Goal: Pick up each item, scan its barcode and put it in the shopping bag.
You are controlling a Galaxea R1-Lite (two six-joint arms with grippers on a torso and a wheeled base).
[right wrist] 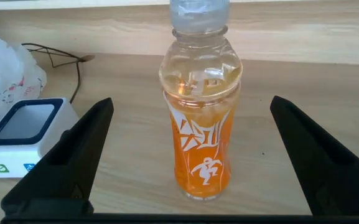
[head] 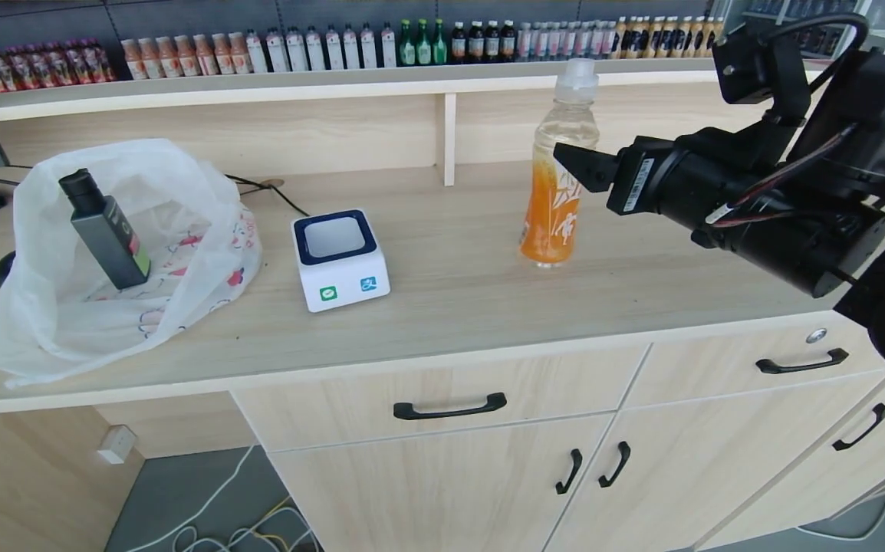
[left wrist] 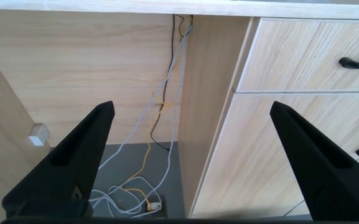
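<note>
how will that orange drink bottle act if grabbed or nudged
The orange drink bottle stands tall on a narrow base, so a high nudge would probably tip it. It looks mostly full, so likely heavy for its size. Its smooth clear plastic may flex and slip.

head and right wrist toward bottle [head: 550, 218]

I can make out no words or numbers. The scanner [head: 340, 259] has two small square icons on its front, one green and one blue. The orange bottle [head: 554, 207] has white graphics on its label, including a running figure.
</note>
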